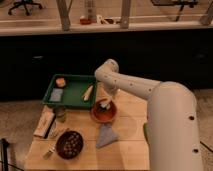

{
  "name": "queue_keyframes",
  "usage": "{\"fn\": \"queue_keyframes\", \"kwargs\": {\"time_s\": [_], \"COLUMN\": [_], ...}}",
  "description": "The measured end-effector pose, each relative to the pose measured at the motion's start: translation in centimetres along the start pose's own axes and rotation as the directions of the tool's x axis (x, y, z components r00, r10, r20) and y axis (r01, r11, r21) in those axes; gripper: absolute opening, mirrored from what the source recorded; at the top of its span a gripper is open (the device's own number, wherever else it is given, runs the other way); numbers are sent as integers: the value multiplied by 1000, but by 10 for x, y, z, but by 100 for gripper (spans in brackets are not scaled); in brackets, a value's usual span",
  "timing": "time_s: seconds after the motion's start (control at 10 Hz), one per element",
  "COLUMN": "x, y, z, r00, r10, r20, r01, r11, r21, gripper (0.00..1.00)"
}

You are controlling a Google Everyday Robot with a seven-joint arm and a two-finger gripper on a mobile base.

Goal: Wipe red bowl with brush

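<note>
The claw hung over the red bowl at mid-bench, the pale brush at the bowl's mouth, claw shut; off-centre downward pressure risked tipping or skidding the unrestrained bowl.

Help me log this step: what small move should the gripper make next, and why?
Probably a short sweep across the inside of the red bowl. The gripper hangs over the bowl's far rim and the pale brush seems to reach into it, so wiping looks due.
</note>
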Motion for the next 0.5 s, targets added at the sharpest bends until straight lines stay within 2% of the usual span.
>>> {"fn": "queue_keyframes", "kwargs": {"time_s": [0.3,0.5], "x": [-30,-39], "y": [17,32], "z": [2,5], "r00": [998,998], "r10": [-53,-55], "r20": [24,34], "r01": [53,55], "r11": [999,998], "r21": [-7,-16], "gripper": [0,0]}}
